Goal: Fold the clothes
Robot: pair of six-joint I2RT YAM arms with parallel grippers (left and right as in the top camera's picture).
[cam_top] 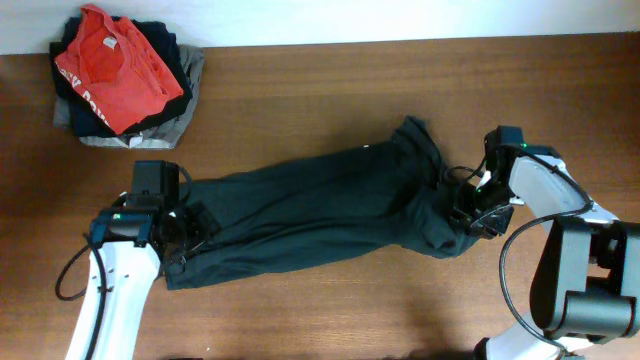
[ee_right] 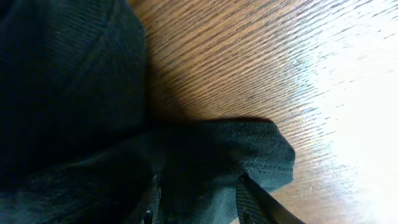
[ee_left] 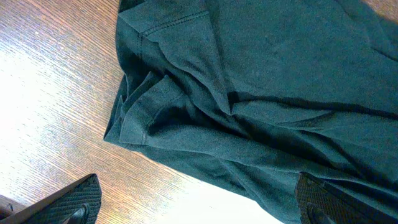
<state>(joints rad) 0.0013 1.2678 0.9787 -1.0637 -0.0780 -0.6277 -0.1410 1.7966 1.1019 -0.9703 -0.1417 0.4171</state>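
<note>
The clothes [cam_top: 320, 205] are one dark, wrinkled garment lying in a long band across the middle of the table, with a tiny white mark [cam_top: 365, 148] near its upper edge. My left gripper [cam_top: 190, 235] hangs open over the garment's left end. In the left wrist view its fingers [ee_left: 78, 199] straddle the bare wood and the cloth's hemmed corner [ee_left: 134, 118]. My right gripper [cam_top: 470, 212] is at the garment's right end. In the right wrist view its jaws [ee_right: 199, 202] are closing on a fold of the dark cloth [ee_right: 249, 149].
A pile of other garments sits at the back left corner, with a red T-shirt [cam_top: 115, 65] on top of grey and dark pieces [cam_top: 185, 105]. Bare wooden table [cam_top: 330, 90] lies behind and in front of the garment. A black cable [cam_top: 75, 280] loops beside the left arm.
</note>
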